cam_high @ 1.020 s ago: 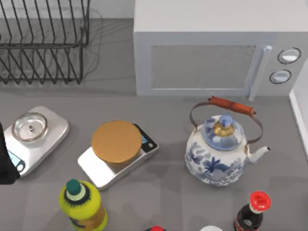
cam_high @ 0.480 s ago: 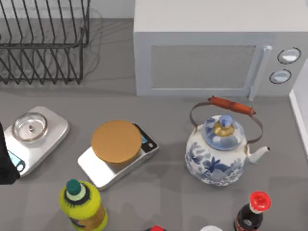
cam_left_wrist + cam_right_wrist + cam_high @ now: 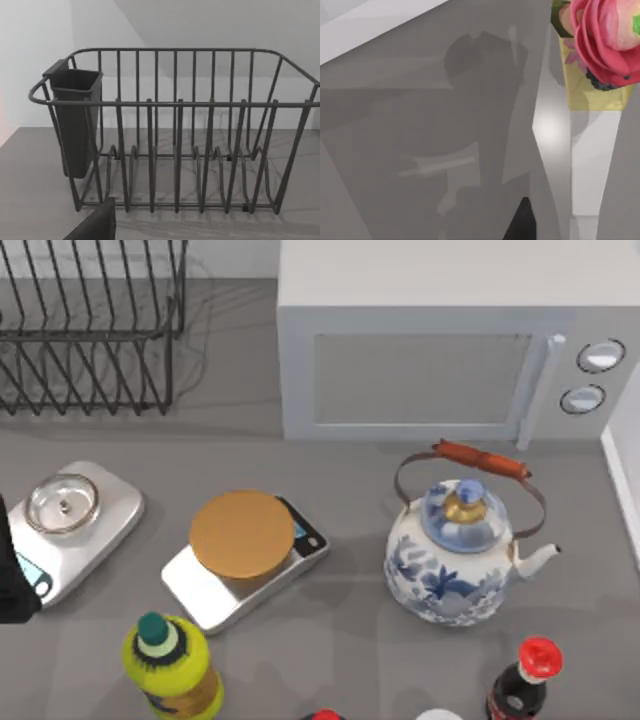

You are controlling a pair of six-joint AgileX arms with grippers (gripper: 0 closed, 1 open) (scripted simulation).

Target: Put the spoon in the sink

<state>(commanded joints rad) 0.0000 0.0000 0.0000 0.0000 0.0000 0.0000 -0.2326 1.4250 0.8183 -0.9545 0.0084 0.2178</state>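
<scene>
On the table (image 3: 360,640), everything unchanged.

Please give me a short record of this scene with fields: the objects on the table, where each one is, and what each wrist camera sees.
back left: dish rack, with a dark cup holder
back right: microwave
left edge: scale with glass lid
centre: scale with round wooden disc
right of centre: blue-white kettle
front: yellow bottle, red-capped bottle
right wrist view: pink flower
</scene>
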